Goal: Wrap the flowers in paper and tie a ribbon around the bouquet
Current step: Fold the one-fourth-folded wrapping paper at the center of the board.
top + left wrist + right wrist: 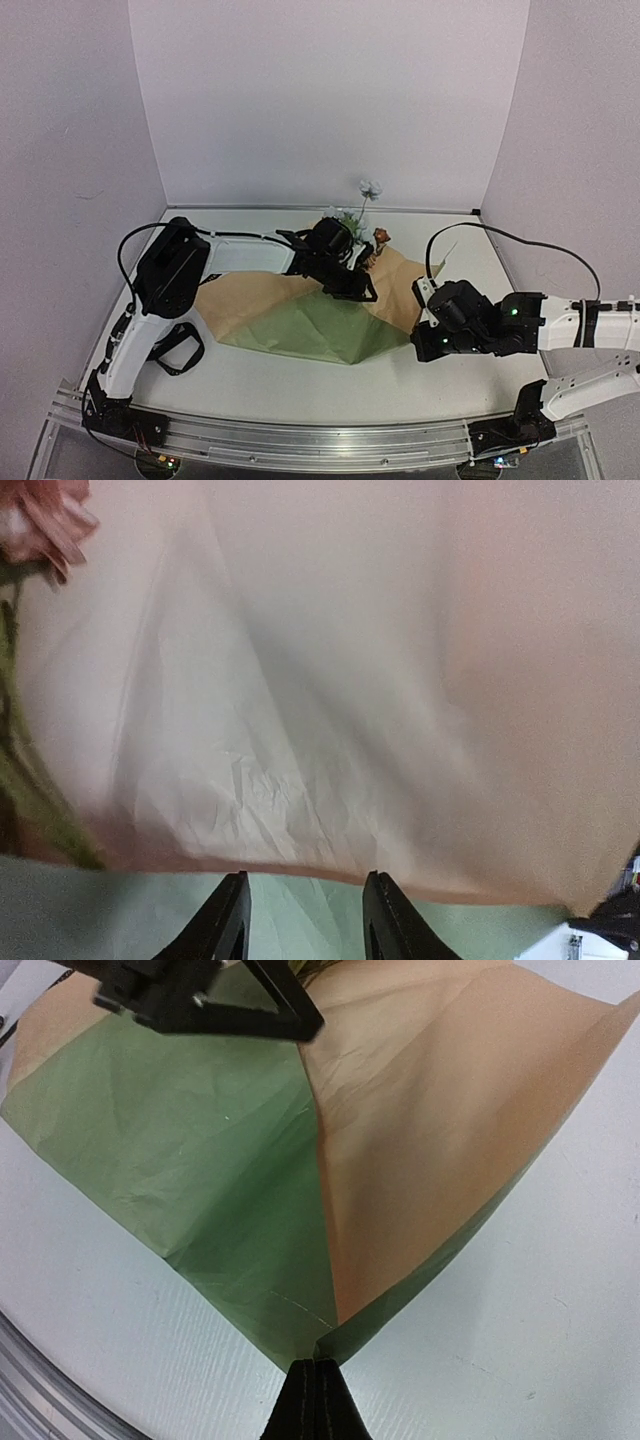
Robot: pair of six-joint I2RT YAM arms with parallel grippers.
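The paper (300, 330) lies mid-table, folded over itself so olive-green and tan faces both show. The flowers (371, 188) stick up at its far edge, with a pale bloom on top and a brownish one lower. My left gripper (352, 288) hovers over the fold with its jaws open and nothing between them. In the left wrist view the fingertips (236, 885) stand just short of the tan flap's (350, 680) edge, with a pink bloom (50, 520) at top left. My right gripper (318, 1370) is shut on the paper's near right corner (322, 1345), also seen from above (418, 340).
A black loop (178, 350), possibly the ribbon, lies on the table by the left arm's lower link. White walls close in the back and both sides. A metal rail (300, 440) runs along the near edge.
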